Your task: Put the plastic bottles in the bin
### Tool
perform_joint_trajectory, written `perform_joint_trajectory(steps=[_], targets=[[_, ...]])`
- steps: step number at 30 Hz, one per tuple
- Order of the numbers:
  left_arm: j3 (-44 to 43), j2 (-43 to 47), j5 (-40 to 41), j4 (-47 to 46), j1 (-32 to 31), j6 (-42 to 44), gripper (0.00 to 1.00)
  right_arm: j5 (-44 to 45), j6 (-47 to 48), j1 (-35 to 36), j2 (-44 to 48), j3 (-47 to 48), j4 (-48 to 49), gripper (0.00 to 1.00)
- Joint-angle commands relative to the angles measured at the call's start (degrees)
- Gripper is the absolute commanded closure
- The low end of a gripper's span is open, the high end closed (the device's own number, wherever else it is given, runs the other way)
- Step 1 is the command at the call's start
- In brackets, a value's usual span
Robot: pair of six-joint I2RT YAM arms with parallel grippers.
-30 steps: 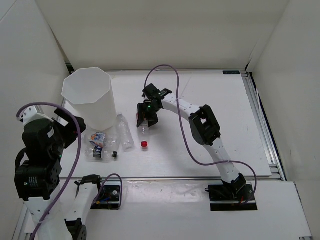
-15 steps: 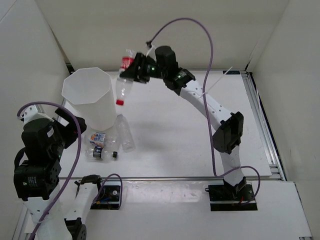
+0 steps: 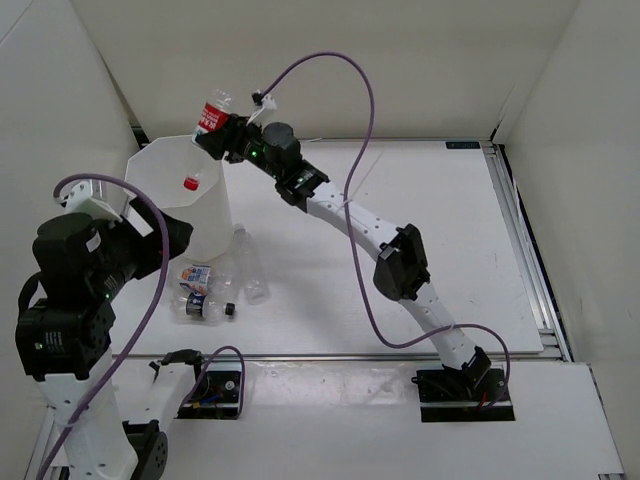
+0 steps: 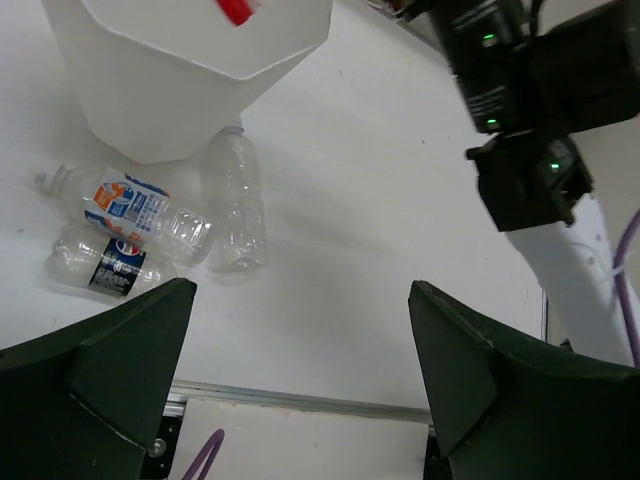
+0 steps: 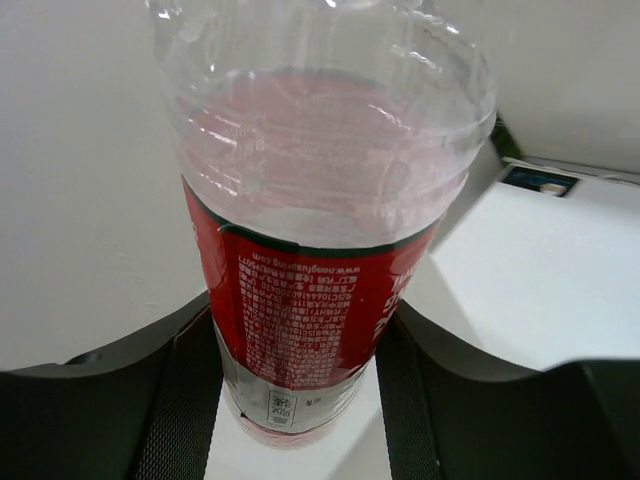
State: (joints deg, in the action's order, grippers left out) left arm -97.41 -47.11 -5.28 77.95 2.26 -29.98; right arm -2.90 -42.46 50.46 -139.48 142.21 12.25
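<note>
While the right gripper (image 3: 228,138) clamps the red-labelled bottle (image 3: 209,118) cap-down over the bin (image 3: 205,225) at far left, three more lie just near of it: clear bottle (image 4: 232,200), orange-labelled bottle (image 4: 130,210), blue-labelled bottle (image 4: 95,265). One bin, tall, white, octagonal. Left gripper (image 4: 300,300) hangs wide open. Only the right wrist shows the label's fine print.

Plastic bottle (image 5: 310,250) dead centre, clear, with a red label whose white print runs upside down. The right hand (image 5: 295,392) has it clamped: dark fingers (image 5: 185,400) press on the bottle's left and right sides, low on the label. Right of the bottle lies white tabletop (image 5: 540,270), carrying a small dark tag (image 5: 540,180). Behind the bottle, plain white wall (image 5: 80,150).
</note>
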Motion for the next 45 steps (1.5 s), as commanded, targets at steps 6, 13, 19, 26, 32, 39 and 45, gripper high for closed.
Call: perform_joint_trajectory(steps=[6, 13, 19, 26, 32, 39, 45], targets=[[-4.8, -4.0, -2.6, 4.0, -0.3, 6.1, 0.00, 11.1, 27.3, 5.0, 9.0, -3.8, 4.2, 0.00], [-2.5, -1.5, 4.4, 4.0, -0.3, 2.8, 0.00, 19.2, 27.3, 3.2, 28.6, -11.3, -13.6, 0.00], [6.8, 5.4, 10.5, 0.9, -0.3, -3.0, 0.00, 3.5, 13.7, 0.2, 41.9, -45.0, -23.3, 0.00], [14.8, 12.7, 12.9, -1.0, -0.3, -11.7, 0.00, -7.7, 10.8, 0.6, 39.0, -57.9, -20.7, 0.00], [16.6, 13.5, 14.1, 3.5, -0.3, -12.1, 0.00, -10.3, 15.5, 3.2, 23.7, -44.6, -25.0, 0.00], [14.0, 12.9, 11.6, 3.5, -0.3, -12.0, 0.00, -10.6, 14.9, 3.8, 9.6, -30.3, -29.6, 0.00], [11.5, 11.8, 9.6, 3.5, -0.3, -12.5, 0.00, -9.0, 11.9, 3.8, 4.6, -28.0, -29.6, 0.00]])
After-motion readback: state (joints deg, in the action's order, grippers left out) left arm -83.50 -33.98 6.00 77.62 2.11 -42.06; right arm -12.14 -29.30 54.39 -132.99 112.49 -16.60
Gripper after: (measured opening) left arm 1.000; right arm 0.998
